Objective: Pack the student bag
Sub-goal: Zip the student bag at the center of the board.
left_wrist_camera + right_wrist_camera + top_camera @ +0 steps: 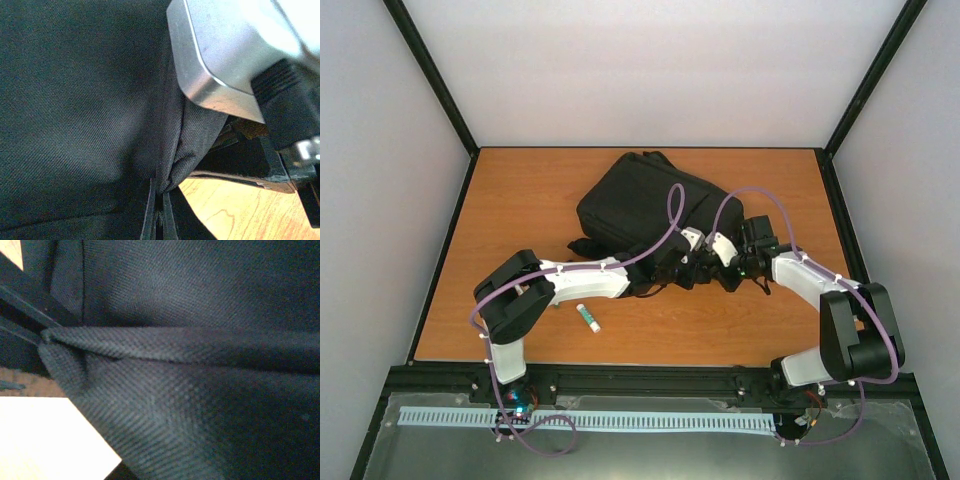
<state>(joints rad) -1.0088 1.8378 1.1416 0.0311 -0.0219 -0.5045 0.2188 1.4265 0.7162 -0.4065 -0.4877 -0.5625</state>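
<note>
The student bag (645,205), a large black fabric backpack, lies at the middle back of the table. Both grippers meet at its near edge. My left gripper (160,200) is shut, its two thin dark fingers (148,215) pinching a bunched fold of the bag's fabric (180,150); in the top view the left gripper (682,268) sits under the bag's front rim. My right gripper (728,266) is right beside it, and black weave (190,405) fills the right wrist view, with its fingers at the left edge. A taut fold (165,345) runs across that view.
A small green tube with white ends lies on the wood table (520,220) in front of the left arm. The right arm's silver housing (220,55) hangs close above the left gripper. Black frame posts and white walls enclose the table.
</note>
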